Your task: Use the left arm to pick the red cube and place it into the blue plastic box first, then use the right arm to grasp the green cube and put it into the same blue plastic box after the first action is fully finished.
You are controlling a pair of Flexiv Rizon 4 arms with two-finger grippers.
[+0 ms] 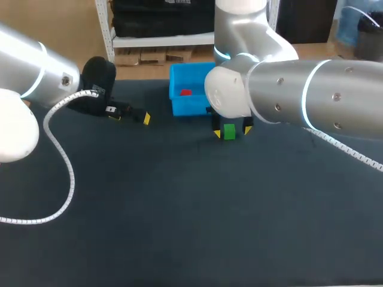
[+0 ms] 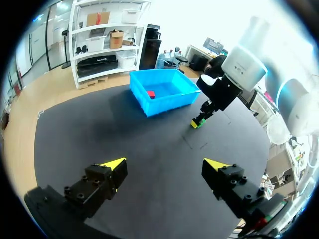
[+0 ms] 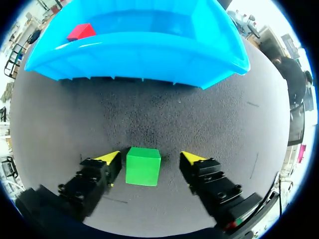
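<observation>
The red cube (image 1: 185, 92) (image 2: 150, 93) (image 3: 81, 32) lies inside the blue plastic box (image 1: 197, 106) (image 2: 172, 99) (image 3: 139, 55) at the back of the table. The green cube (image 1: 228, 132) (image 2: 198, 122) (image 3: 143, 166) rests on the dark mat just in front of the box. My right gripper (image 1: 232, 131) (image 3: 149, 159) is down over the green cube with a finger on each side. One finger sits close against the cube and the other stands a little off it, so it is open. My left gripper (image 1: 131, 116) (image 2: 165, 167) is open and holds nothing, off to the left of the box.
The dark mat (image 1: 179, 209) stretches wide in front of the cube and box. A white coiled cable (image 1: 63, 161) hangs from my left arm over the mat's left side.
</observation>
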